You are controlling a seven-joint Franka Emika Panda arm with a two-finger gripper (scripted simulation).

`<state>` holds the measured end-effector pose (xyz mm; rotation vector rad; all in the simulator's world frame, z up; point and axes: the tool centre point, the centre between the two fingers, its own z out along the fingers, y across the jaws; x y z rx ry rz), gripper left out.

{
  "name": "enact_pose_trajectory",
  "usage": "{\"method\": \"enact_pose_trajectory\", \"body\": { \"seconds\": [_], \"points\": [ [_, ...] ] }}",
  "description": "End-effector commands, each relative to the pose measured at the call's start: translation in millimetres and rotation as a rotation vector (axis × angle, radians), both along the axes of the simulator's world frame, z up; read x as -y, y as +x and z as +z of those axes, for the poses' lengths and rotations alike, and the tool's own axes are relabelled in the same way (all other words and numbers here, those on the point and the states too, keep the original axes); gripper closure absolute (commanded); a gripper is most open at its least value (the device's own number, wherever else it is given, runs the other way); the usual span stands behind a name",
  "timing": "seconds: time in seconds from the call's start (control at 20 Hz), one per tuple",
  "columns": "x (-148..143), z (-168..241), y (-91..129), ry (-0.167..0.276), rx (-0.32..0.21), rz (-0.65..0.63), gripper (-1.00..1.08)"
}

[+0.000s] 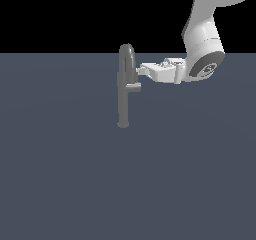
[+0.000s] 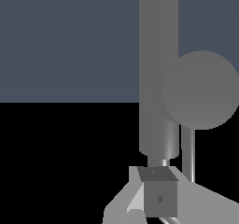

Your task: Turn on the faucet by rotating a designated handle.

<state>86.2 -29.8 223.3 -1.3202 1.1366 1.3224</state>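
The grey faucet [image 1: 123,96] stands upright on the floor, its arched top level with my hand. The handle [image 1: 133,87] is a short lighter stub sticking out of the mid-stem toward the exterior view's right. My gripper [image 1: 141,70] reaches in horizontally from that side, its tips just above the handle and close beside the arch, holding nothing. In the wrist view the faucet stem [image 2: 158,55] runs down the picture from the top edge, and the handle [image 2: 200,90] shows end-on as a round disc. My gripper [image 2: 156,192] appears there as one block with no gap between the fingers.
A flat dark blue-grey floor [image 1: 60,174] spreads around the faucet base. My white arm [image 1: 202,39] comes down from the upper part of the exterior view's right. Nothing else stands on the floor.
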Motion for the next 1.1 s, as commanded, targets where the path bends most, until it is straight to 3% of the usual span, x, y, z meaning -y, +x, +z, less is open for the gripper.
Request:
{"method": "enact_pose_trajectory", "body": {
  "seconds": [0.0,0.5,0.6,1.05],
  "points": [
    [0,0,-4,0.001,-0.001,0.001,1.08],
    [4,2,-27,0.001,-0.001,0.001,1.08],
    [3,7,-21,-0.003,0.013,-0.004,1.08],
    [7,-6,-48,0.000,0.002,0.000,1.08]
  ]
}}
